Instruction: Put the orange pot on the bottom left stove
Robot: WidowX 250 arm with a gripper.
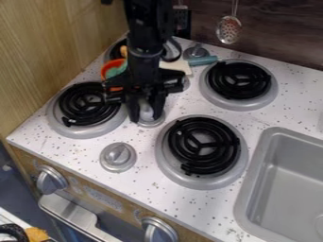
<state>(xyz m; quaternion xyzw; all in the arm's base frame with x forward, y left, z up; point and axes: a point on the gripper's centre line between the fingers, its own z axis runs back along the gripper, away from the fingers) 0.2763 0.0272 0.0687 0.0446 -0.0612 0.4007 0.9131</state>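
Observation:
The black gripper (146, 112) hangs left of centre with its two fingers apart, above a silver knob between the left burners and the right ones. Behind it and to its left, the orange pot (105, 71) is at the back left burner, with something teal-green in it; the arm covers its right side. A small orange patch also shows beside the gripper's left side, and I cannot tell whether it belongs to the pot. The bottom left stove burner (74, 116), a black coil in a grey ring, lies left of the gripper with no pot on it.
A back right burner (240, 80) and a front right burner (203, 145) have black coils. Behind the arm lies a pale utensil with a teal handle (202, 61). A knob (118, 157) stands near the front edge, a grey sink (252, 182) at right, a wooden wall at left.

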